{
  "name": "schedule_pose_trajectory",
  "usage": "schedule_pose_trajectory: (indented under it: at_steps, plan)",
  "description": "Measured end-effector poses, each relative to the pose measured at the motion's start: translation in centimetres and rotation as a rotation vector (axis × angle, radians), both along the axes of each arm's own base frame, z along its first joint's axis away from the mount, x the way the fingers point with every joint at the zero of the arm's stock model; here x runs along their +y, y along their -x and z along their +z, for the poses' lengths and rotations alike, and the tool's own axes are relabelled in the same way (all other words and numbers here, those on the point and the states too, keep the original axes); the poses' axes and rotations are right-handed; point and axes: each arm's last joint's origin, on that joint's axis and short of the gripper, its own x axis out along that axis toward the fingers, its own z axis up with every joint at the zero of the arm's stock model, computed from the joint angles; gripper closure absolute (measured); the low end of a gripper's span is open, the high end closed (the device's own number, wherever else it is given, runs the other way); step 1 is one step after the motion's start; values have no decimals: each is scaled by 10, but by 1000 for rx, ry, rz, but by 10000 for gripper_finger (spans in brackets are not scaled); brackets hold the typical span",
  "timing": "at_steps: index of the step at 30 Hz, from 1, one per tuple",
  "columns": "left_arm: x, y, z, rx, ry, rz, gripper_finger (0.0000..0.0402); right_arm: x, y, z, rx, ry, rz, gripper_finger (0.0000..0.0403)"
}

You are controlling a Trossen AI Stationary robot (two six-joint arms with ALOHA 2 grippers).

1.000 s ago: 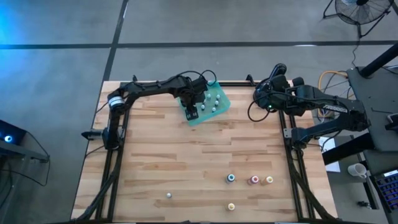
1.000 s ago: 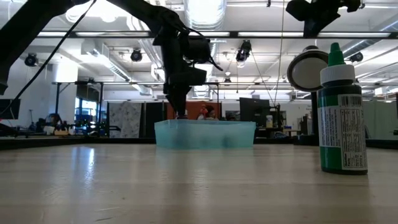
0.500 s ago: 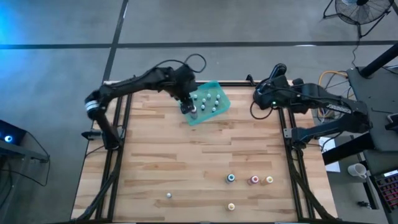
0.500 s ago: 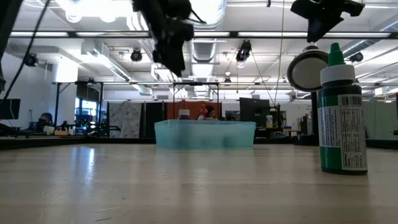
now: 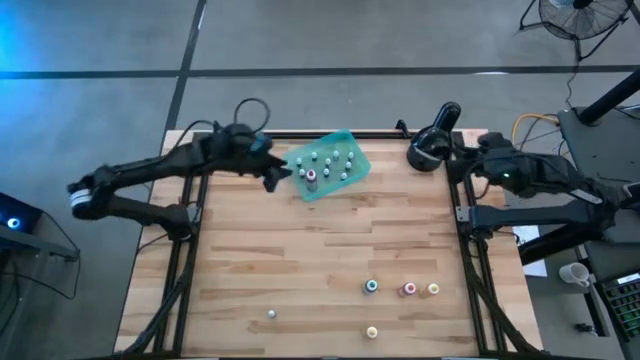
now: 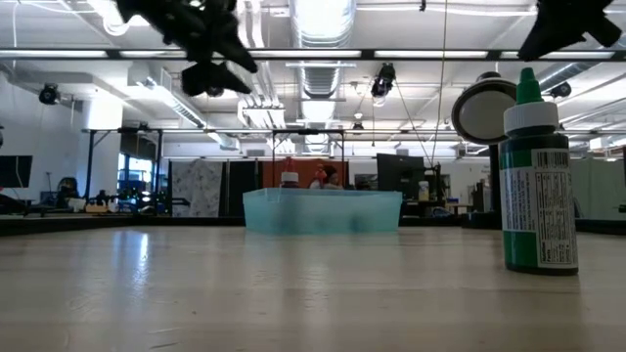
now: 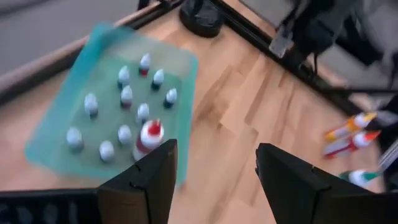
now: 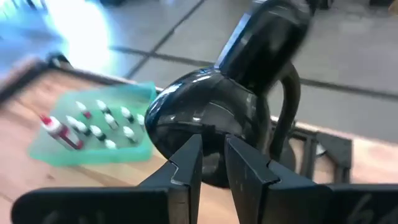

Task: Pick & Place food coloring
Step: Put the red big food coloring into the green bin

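Observation:
The teal tray [image 5: 332, 164] sits near the table's far edge and holds several small white-capped food coloring bottles [image 7: 124, 96]. A taller red bottle [image 7: 148, 139] stands upright in the tray's near-left part [image 5: 311, 178]. More bottles stand on the near right of the table: teal [image 5: 371, 286], pink [image 5: 407, 289], yellow [image 5: 432, 289] and another yellow [image 5: 372, 331]. A green one [image 6: 536, 176] is close to the low camera. My left gripper [image 5: 282, 172] hovers open and empty, left of the tray and above it [image 7: 217, 180]. My right gripper [image 8: 214, 168] is slightly open and empty by the right far corner [image 5: 462, 162].
A black round lamp-like device [image 5: 434, 146] stands at the far edge, right of the tray, directly in front of my right gripper [image 8: 211, 124]. A small white-capped item [image 5: 271, 314] rests near the near edge. Bare wood lies across the table's middle and left [image 5: 260, 250].
My left gripper rose out of the tray and drew back toward the table's left edge. The red bottle stays standing in the tray where the gripper had been. My right arm pulled back toward the right edge.

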Motion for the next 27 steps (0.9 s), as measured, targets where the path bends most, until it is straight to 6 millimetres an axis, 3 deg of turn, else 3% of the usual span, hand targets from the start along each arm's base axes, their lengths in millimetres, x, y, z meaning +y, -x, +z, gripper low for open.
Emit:
schedule_pose_trajectory:
  at_steps: [5,11,21,27]
  plan:
    - [-17,18,-14,-185,40,-44,210,4,27,-8,-210,-66,-76,344]
    - [-24,30,-28,-375,64,-106,210,6,42,-20,-252,-58,-65,340]
    - [-30,43,-58,-421,128,-110,210,9,38,-39,-193,-62,112,342]
    - [-32,49,-71,-496,122,-112,210,12,33,-42,-324,34,321,343]
